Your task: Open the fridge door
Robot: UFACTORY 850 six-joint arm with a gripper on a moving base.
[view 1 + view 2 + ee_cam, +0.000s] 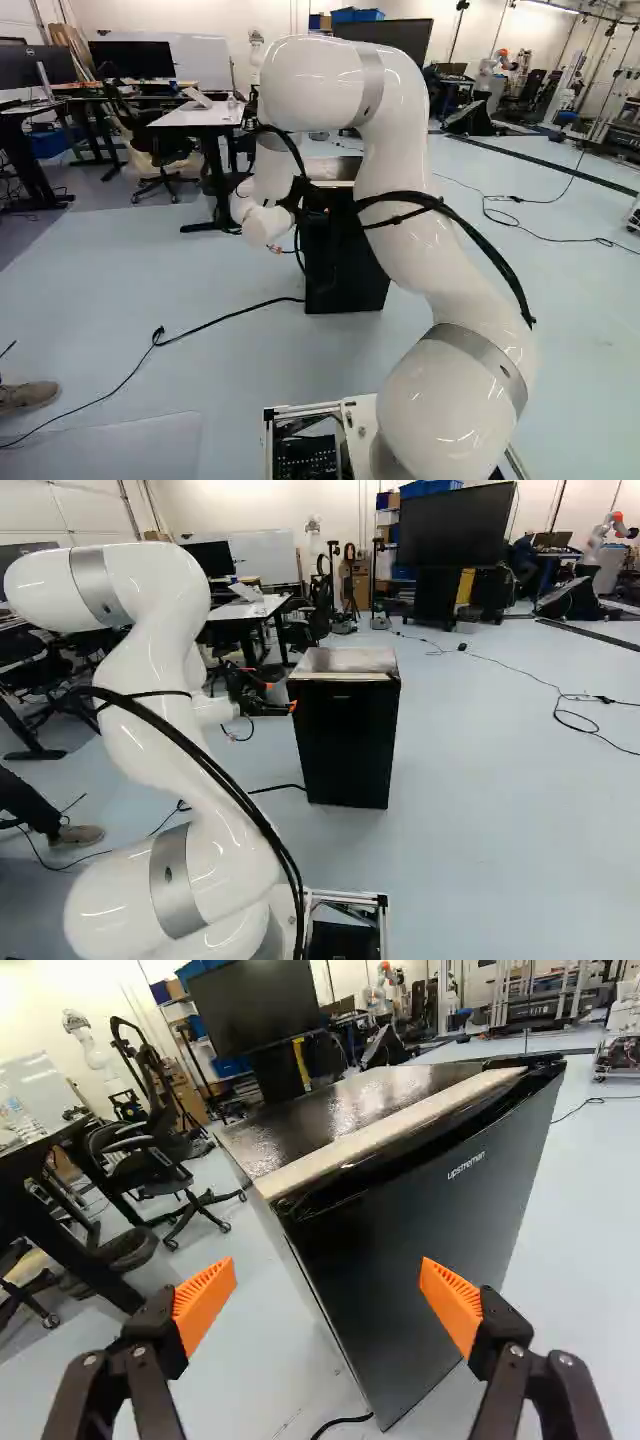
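In the right base view my gripper (280, 694) is beside the upper part of the black fridge (345, 740), at the side nearer the arm. The arm mostly hides the gripper in the left base view, where the fridge (345, 265) stands behind it. The wrist view shows the gripper (328, 1302) wide open, nothing held. Ahead is the fridge door (400, 1250), apparently shut, below a pale strip on the glossy top (330, 1110). One vertical door edge lies between the fingers' lines of sight; one orange pad (452, 1305) overlaps the door face. Contact cannot be told.
A dark cable (225, 316) runs over the floor to the fridge. A white-topped desk (200, 115) and an office chair (150, 1165) stand beyond it. A large screen (457, 528) is farther back. Another robot (605, 540) stands in the far background.
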